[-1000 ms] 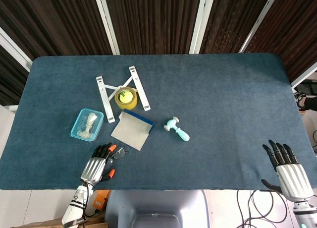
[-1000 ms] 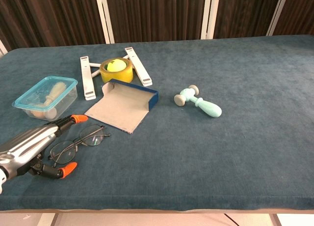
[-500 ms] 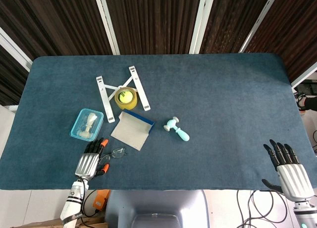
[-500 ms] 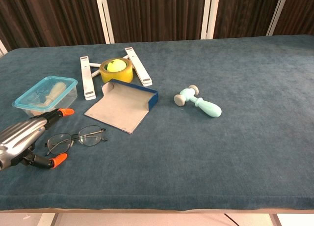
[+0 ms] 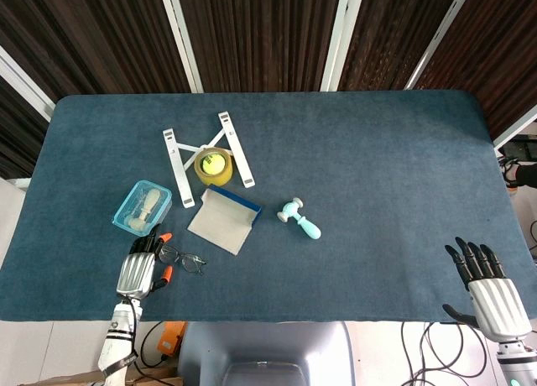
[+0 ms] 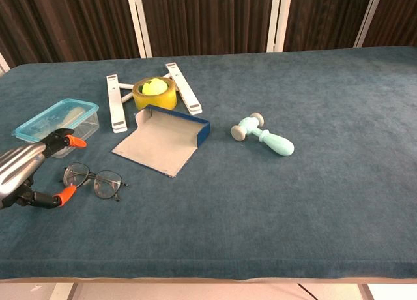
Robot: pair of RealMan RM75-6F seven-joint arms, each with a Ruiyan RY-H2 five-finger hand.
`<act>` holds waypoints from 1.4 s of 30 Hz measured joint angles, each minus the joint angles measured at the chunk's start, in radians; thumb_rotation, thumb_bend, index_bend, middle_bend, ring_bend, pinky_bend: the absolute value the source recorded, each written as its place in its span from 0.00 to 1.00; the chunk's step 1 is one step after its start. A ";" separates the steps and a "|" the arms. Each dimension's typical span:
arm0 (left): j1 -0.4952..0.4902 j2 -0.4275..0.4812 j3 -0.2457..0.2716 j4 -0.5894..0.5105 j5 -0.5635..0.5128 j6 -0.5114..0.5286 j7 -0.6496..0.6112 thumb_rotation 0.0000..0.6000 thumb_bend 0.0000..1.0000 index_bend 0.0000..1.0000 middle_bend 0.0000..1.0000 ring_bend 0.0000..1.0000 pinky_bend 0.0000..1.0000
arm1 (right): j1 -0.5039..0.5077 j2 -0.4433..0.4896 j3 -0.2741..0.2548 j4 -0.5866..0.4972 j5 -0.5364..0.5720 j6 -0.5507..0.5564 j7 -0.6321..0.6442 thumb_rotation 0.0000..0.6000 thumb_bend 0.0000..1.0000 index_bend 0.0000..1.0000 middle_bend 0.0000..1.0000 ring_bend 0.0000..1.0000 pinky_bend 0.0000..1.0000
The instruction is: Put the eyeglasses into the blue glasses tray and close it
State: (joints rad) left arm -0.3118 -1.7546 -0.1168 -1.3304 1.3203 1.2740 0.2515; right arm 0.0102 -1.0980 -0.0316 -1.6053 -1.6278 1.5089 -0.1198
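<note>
The eyeglasses (image 5: 184, 259) (image 6: 95, 181) lie on the blue cloth near the front left, lenses flat. My left hand (image 5: 138, 273) (image 6: 21, 168) is just left of them, its orange-tipped fingers spread wide around the left lens; no grip shows. The blue glasses tray (image 5: 221, 221) (image 6: 164, 141) lies unfolded to the right of the glasses, grey inside up, with its blue wall at the far side. My right hand (image 5: 490, 295) hovers open past the front right corner of the table, holding nothing, and shows only in the head view.
A clear plastic box (image 5: 142, 207) (image 6: 56, 119) sits right behind my left hand. A white folding stand (image 5: 175, 164) (image 6: 115, 104) and a yellow tape roll (image 5: 213, 164) (image 6: 154, 92) are behind the tray. A teal mallet (image 5: 300, 219) (image 6: 264, 135) lies mid-table.
My left hand has moved forward and to the left. The eyeglasses slid left with it and turned. The plastic box shifted a little to the left. The right hand stayed put.
</note>
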 measured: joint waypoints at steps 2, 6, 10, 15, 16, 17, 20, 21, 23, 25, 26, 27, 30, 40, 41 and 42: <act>-0.002 0.000 0.002 -0.005 0.006 0.004 0.005 1.00 0.36 0.20 0.00 0.00 0.14 | 0.000 0.004 -0.002 0.000 -0.002 -0.001 0.008 1.00 0.18 0.00 0.00 0.00 0.00; -0.016 -0.006 -0.001 -0.001 0.021 0.008 0.016 1.00 0.36 0.23 0.00 0.00 0.14 | 0.002 0.012 -0.007 -0.001 -0.011 -0.003 0.026 1.00 0.18 0.00 0.00 0.00 0.00; -0.032 -0.015 -0.006 0.013 0.023 -0.001 0.029 1.00 0.36 0.31 0.00 0.00 0.14 | 0.003 0.020 -0.012 -0.002 -0.017 -0.005 0.040 1.00 0.18 0.00 0.00 0.00 0.00; -0.048 -0.034 -0.007 0.040 0.029 -0.012 0.039 1.00 0.36 0.40 0.01 0.00 0.13 | 0.005 0.022 -0.014 -0.004 -0.018 -0.010 0.041 1.00 0.18 0.00 0.00 0.00 0.00; -0.051 -0.039 -0.007 0.047 0.028 -0.015 0.042 1.00 0.36 0.42 0.01 0.00 0.13 | 0.006 0.023 -0.014 -0.004 -0.018 -0.011 0.041 1.00 0.18 0.00 0.00 0.00 0.00; -0.054 -0.044 -0.008 0.054 0.026 -0.019 0.045 1.00 0.36 0.43 0.01 0.00 0.13 | 0.006 0.023 -0.015 -0.004 -0.019 -0.013 0.041 1.00 0.18 0.00 0.00 0.00 0.00; -0.063 -0.059 -0.012 0.077 0.024 -0.023 0.053 1.00 0.36 0.47 0.02 0.00 0.13 | 0.007 0.026 -0.017 -0.005 -0.020 -0.016 0.044 1.00 0.18 0.00 0.00 0.00 0.00; -0.066 -0.065 -0.013 0.088 0.024 -0.022 0.055 1.00 0.36 0.48 0.02 0.00 0.13 | 0.008 0.027 -0.017 -0.005 -0.020 -0.017 0.045 1.00 0.18 0.00 0.00 0.00 0.00; -0.069 -0.074 -0.016 0.105 0.023 -0.021 0.057 1.00 0.36 0.48 0.02 0.00 0.13 | 0.008 0.028 -0.018 -0.006 -0.020 -0.019 0.047 1.00 0.18 0.00 0.00 0.00 0.00; -0.074 -0.082 -0.019 0.120 0.018 -0.025 0.057 1.00 0.36 0.49 0.02 0.00 0.13 | 0.010 0.031 -0.020 -0.006 -0.021 -0.022 0.051 1.00 0.18 0.00 0.00 0.00 0.00; -0.075 -0.084 -0.020 0.125 0.015 -0.028 0.057 1.00 0.36 0.49 0.02 0.00 0.13 | 0.010 0.032 -0.020 -0.007 -0.022 -0.023 0.053 1.00 0.18 0.00 0.00 0.00 0.00; -0.077 -0.085 -0.021 0.131 0.011 -0.032 0.057 1.00 0.36 0.50 0.03 0.00 0.13 | 0.011 0.033 -0.021 -0.007 -0.023 -0.025 0.055 1.00 0.18 0.00 0.00 0.00 0.00; -0.079 -0.088 -0.019 0.137 0.008 -0.037 0.053 1.00 0.36 0.53 0.04 0.00 0.13 | 0.013 0.035 -0.022 -0.008 -0.023 -0.028 0.057 1.00 0.18 0.00 0.00 0.00 0.00; -0.083 -0.096 -0.027 0.158 -0.002 -0.034 0.047 1.00 0.38 0.60 0.07 0.01 0.13 | 0.015 0.037 -0.025 -0.009 -0.023 -0.035 0.057 1.00 0.18 0.00 0.00 0.00 0.00; -0.083 -0.097 -0.028 0.161 -0.003 -0.033 0.046 1.00 0.38 0.61 0.08 0.01 0.13 | 0.016 0.037 -0.025 -0.010 -0.023 -0.036 0.056 1.00 0.18 0.00 0.00 0.00 0.00; -0.083 -0.098 -0.029 0.165 -0.005 -0.031 0.044 1.00 0.39 0.62 0.08 0.02 0.13 | 0.016 0.037 -0.025 -0.010 -0.023 -0.036 0.056 1.00 0.18 0.00 0.00 0.00 0.00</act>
State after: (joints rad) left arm -0.3950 -1.8523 -0.1460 -1.1653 1.3157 1.2426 0.2958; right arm 0.0260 -1.0608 -0.0569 -1.6151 -1.6509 1.4730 -0.0635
